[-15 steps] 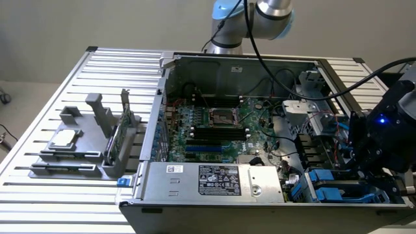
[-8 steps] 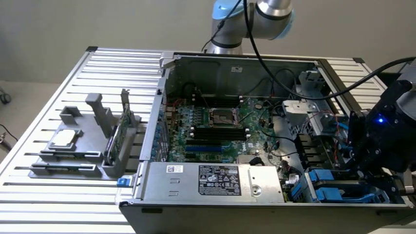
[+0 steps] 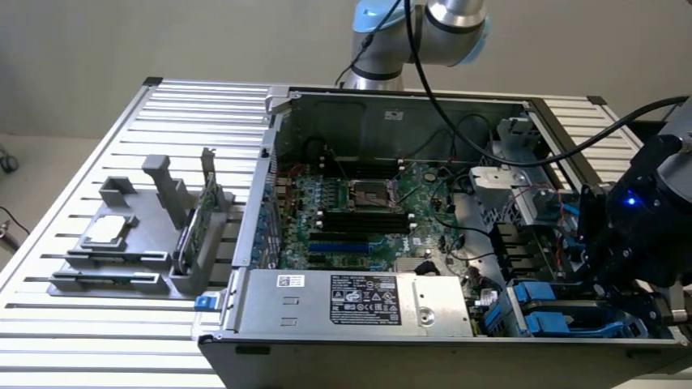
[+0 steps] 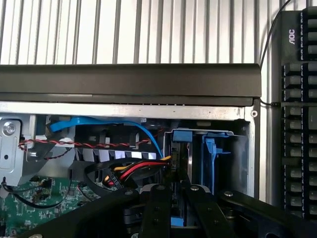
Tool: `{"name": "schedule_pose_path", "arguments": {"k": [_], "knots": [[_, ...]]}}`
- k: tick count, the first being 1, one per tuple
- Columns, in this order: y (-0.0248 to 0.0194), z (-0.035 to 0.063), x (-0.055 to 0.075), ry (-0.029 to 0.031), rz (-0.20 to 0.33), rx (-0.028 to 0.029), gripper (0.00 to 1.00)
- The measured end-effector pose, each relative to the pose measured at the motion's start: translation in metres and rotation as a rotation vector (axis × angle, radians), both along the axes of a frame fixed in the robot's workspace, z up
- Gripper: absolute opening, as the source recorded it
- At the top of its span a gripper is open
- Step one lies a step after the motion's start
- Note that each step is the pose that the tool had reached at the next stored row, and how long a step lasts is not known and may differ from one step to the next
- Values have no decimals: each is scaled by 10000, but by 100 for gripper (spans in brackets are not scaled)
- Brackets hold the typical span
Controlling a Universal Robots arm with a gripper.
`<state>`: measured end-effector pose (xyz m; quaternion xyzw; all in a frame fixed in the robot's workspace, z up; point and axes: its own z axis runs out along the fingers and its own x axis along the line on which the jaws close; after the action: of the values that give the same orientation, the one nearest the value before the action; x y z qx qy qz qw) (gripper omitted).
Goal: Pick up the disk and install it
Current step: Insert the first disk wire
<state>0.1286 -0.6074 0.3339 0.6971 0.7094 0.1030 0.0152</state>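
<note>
A plain grey wall [image 3: 130, 40] stands behind the white slatted table [image 3: 65, 324]; a black keyboard [image 4: 299, 114] lies on it.

The computer case [image 3: 433, 105] is bare grey metal, holding a green motherboard [image 3: 357, 215] with black and blue slots. The power-supply box [image 3: 352, 301] is grey with a black label — white print on it. The disk [image 4: 179, 148] shows bright blue rails. A blue ribbon cable [image 4: 143, 131] and a red-and-black twisted wire [image 4: 74, 144] cross the bay. The gripper [image 4: 174, 198] is black; the table [image 3: 65, 324] is ribbed silver-white — the keyboard [image 4: 297, 114] black.
</note>
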Motion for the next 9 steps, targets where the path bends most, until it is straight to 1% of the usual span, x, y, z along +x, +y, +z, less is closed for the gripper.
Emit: {"name": "schedule_pose_path", "arguments": {"k": [5, 9], "knots": [[-1, -12, 0, -41, 0, -9, 17], [-1, -20, 0, -53, 0, -11, 17]]}}
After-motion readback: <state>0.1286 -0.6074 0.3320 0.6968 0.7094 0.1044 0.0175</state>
